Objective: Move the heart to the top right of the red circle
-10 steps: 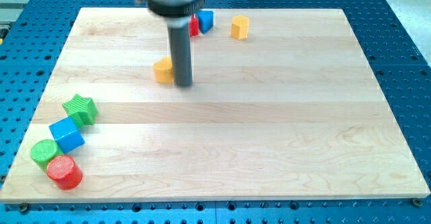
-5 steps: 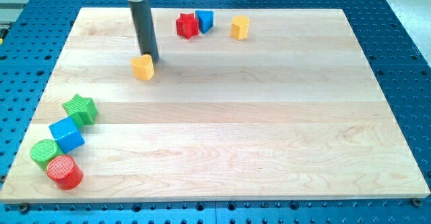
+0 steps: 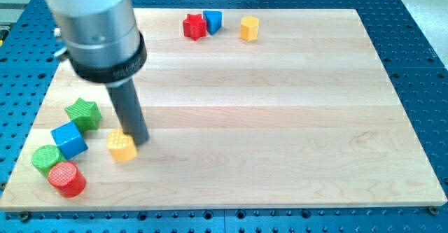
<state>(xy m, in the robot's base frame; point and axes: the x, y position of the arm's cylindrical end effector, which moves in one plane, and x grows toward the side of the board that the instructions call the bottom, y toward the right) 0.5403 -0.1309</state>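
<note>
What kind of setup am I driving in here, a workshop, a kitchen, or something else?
Most likely a robotics lab bench: a wooden board lies on a blue perforated table, with small coloured blocks such as the yellow heart beside my tip.

The arm is sweeping from the far middle of the board toward the near left, and its tip (image 3: 139, 142) is now resting against the right side of the yellow heart (image 3: 122, 146). The yellow heart is travelling with it, leaving its old spot well away from the left cluster and arriving just right of the blue cube (image 3: 68, 140), up-right of the red circle (image 3: 66, 178).
</note>
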